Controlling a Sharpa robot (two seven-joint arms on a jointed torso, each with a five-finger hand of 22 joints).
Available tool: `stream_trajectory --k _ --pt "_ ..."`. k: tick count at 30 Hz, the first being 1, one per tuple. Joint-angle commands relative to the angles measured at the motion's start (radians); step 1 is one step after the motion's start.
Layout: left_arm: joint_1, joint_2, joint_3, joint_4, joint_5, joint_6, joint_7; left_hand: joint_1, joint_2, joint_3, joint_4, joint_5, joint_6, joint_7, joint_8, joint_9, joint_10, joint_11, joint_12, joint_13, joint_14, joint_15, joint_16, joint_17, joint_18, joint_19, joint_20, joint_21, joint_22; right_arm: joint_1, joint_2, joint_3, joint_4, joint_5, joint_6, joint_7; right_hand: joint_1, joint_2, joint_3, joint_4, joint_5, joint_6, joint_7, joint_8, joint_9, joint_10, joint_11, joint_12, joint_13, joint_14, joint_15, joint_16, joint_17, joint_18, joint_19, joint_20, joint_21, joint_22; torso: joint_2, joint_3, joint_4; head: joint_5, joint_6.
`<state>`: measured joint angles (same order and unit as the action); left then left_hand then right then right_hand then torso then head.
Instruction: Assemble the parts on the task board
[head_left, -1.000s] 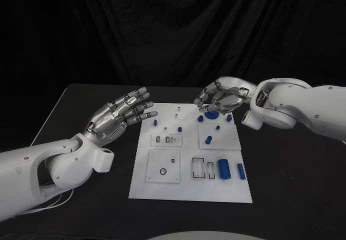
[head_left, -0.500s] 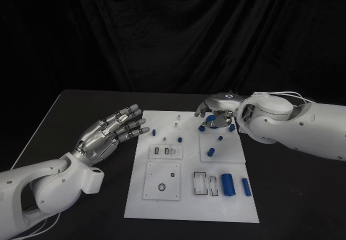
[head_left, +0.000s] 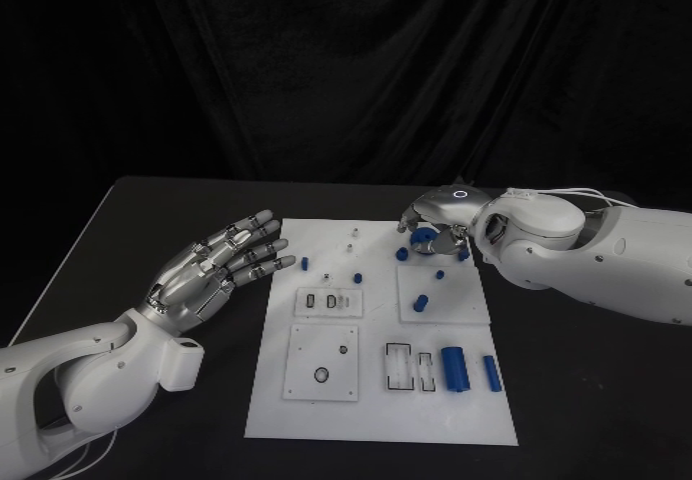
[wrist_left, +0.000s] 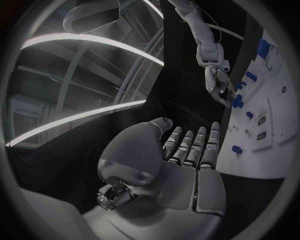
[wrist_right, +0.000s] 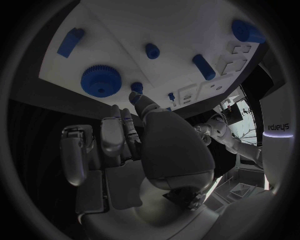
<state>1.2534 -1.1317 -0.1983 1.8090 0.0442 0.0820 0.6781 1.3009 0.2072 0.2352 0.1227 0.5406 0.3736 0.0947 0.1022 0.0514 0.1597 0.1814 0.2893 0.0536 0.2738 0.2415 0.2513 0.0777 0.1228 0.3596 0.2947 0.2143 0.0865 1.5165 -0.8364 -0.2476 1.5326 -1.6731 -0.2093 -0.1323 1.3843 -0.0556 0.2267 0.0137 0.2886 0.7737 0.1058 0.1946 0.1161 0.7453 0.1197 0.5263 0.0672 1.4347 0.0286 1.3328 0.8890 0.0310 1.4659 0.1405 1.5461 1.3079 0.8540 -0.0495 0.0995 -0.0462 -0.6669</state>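
Observation:
The white task board (head_left: 375, 400) lies in the middle of the table with blue parts on it. A blue gear (head_left: 423, 238) sits flat near the board's far edge. My right hand (head_left: 437, 222) hovers just over the gear, fingers bent down around it. In the right wrist view the gear (wrist_right: 101, 80) lies free on the board (wrist_right: 125, 35), and the fingers (wrist_right: 112, 135) hold nothing. My left hand (head_left: 216, 262) floats left of the board with fingers spread and nothing in it; the left wrist view shows its empty palm (wrist_left: 181, 165).
Two blue cylinders (head_left: 453, 368) lie near the board's right front beside empty rectangular slots (head_left: 407, 365). Small blue pegs (head_left: 421, 302) stand mid-board, and one (head_left: 304, 263) stands near the left edge. A square plate with a round hole (head_left: 323, 375) sits front left. Bare black table surrounds the board.
My right arm has swung in over the board's far edge and the hand has turned down over the gear. The left hand has stayed spread beside the board.

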Motion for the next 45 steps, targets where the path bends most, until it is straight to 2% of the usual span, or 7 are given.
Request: stream_trajectory --k 1,12,18,25,28,31,45 --pt "0.003 0.003 0.001 0.001 0.020 0.017 0.152 -0.010 0.002 0.008 0.001 0.002 0.008 -0.001 0.006 0.001 -0.001 0.008 0.005 -0.001 -0.002 0.007 0.004 -0.001 -0.007 -0.007 -0.003 -0.004 -0.001 -0.007 -0.003 0.001 -0.002 -0.030 -0.021 -0.025 -0.003 -0.011 0.006 0.002 -0.006 0.009 -0.001 -0.007 0.002 0.007 -0.005 -0.005 0.001 0.007 -0.004 -0.007 0.001 -0.014 0.069 -0.010 0.001 0.189 0.002 0.0002 -0.0009 0.001 -0.003" --pt "0.003 0.004 0.001 -0.004 0.023 0.019 0.152 -0.011 0.002 0.014 -0.002 0.005 0.009 0.001 0.006 0.001 -0.002 0.011 0.005 -0.001 -0.001 0.009 0.007 -0.001 -0.010 -0.006 -0.003 -0.003 -0.002 -0.018 -0.010 0.001 0.002 -0.006 -0.034 0.016 -0.002 -0.021 0.026 -0.007 0.026 0.020 -0.003 -0.024 0.005 0.031 -0.007 -0.024 0.003 0.017 -0.007 -0.004 0.029 -0.018 0.077 -0.012 0.006 0.205 0.006 0.0020 -0.0011 -0.001 -0.011" --pt "0.003 0.002 0.001 0.001 0.023 0.020 0.151 -0.012 0.002 0.019 -0.004 0.006 0.011 0.002 0.007 0.001 -0.002 0.012 0.006 -0.001 0.002 0.012 0.011 0.000 -0.012 -0.005 -0.003 -0.003 -0.001 -0.029 -0.010 0.001 -0.006 -0.004 -0.069 0.045 -0.007 -0.021 0.035 -0.007 0.010 0.031 0.001 -0.028 0.008 0.041 -0.010 -0.031 0.004 0.017 -0.010 -0.006 0.034 -0.018 0.077 -0.015 0.006 0.206 0.007 0.0018 0.0007 -0.010 -0.011" --pt "0.002 -0.001 0.000 0.002 0.024 0.019 0.149 -0.013 0.002 0.021 -0.005 0.006 0.013 0.003 0.007 0.002 -0.002 0.013 0.006 -0.001 0.003 0.013 0.013 0.000 -0.013 -0.005 -0.002 -0.003 -0.001 -0.040 -0.001 0.001 -0.020 0.004 -0.099 0.072 -0.011 -0.020 0.044 -0.004 0.002 0.047 0.006 -0.029 0.012 0.058 -0.012 -0.034 0.006 0.019 -0.011 -0.006 0.042 -0.018 0.077 -0.016 0.006 0.206 0.008 0.0007 -0.0028 -0.005 -0.013" --pt "0.002 -0.002 0.000 0.002 0.024 0.018 0.150 -0.014 0.002 0.024 -0.005 0.007 0.016 0.003 0.008 0.002 -0.001 0.014 0.008 -0.001 0.005 0.014 0.015 0.000 -0.014 -0.004 -0.003 -0.002 -0.001 -0.043 0.004 0.001 -0.025 0.015 -0.098 0.079 -0.014 -0.019 0.048 -0.002 0.007 0.045 0.008 -0.033 0.012 0.062 -0.011 -0.036 0.006 0.019 -0.010 -0.007 0.044 -0.018 0.077 -0.016 0.006 0.206 0.008 0.0004 -0.0013 -0.004 -0.015" --pt "0.002 -0.001 0.000 0.001 0.023 0.019 0.149 -0.014 0.002 0.027 -0.006 0.008 0.019 0.004 0.009 0.003 -0.001 0.015 0.009 -0.001 0.006 0.016 0.018 0.000 -0.016 -0.003 -0.003 -0.002 -0.001 -0.045 0.007 0.001 -0.029 0.019 -0.095 0.083 -0.010 -0.018 0.071 -0.005 0.045 0.048 0.020 -0.042 0.012 0.070 -0.007 -0.047 0.004 0.018 -0.005 -0.009 0.047 -0.017 0.075 -0.013 0.004 0.203 0.009 0.0008 0.0014 -0.007 -0.016" --pt "0.002 0.002 -0.001 -0.005 0.023 0.019 0.143 -0.018 -0.001 0.037 -0.009 0.011 0.029 0.006 0.013 0.004 0.004 0.021 0.017 0.000 0.010 0.021 0.025 0.001 -0.021 -0.001 -0.003 0.000 -0.001 -0.052 0.019 0.001 -0.038 0.024 -0.076 0.087 -0.015 -0.021 0.087 -0.002 0.037 0.054 0.029 -0.049 0.013 0.086 -0.007 -0.055 0.003 0.015 -0.004 -0.013 0.044 -0.016 0.072 -0.010 0.003 0.198 0.010 0.0010 -0.0009 -0.005 -0.016"
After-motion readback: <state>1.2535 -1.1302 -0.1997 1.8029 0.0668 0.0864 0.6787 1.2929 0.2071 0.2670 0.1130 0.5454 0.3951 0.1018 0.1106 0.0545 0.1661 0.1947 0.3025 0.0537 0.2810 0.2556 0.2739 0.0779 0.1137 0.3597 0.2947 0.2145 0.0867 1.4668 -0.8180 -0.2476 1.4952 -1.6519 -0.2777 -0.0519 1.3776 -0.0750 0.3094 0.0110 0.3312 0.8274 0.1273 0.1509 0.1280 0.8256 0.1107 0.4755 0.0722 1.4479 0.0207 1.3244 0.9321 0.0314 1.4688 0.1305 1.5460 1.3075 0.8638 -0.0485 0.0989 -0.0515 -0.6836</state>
